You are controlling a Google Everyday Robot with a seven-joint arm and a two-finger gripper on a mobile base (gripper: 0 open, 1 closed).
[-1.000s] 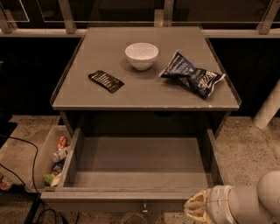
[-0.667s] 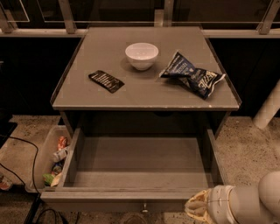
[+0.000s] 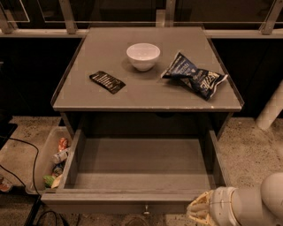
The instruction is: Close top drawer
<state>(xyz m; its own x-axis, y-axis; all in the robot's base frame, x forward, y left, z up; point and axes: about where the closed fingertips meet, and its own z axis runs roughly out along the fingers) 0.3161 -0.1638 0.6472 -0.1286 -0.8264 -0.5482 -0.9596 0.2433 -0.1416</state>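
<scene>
Speckled flooring frames the wide, shallow grey top drawer (image 3: 141,163), unchanged and fully open, so closing remains undone. Its front panel lies just left of the cream gripper (image 3: 201,212), which is opening and holds nothing.

Speckled floor (image 3: 252,150) spreads just beyond the gripper (image 3: 199,212), which sits at the bottom right. Far ahead of it, dark glass panes (image 3: 119,9) stand behind a metal railing (image 3: 68,15).

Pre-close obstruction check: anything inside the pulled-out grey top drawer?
The wide, shallow grey top drawer shows only bare grey floor, nothing lying in it. Its rear edge is shadowed beneath the flat grey cabinet top, unclear there. The cream-coloured gripper sits by its front right corner.
</scene>
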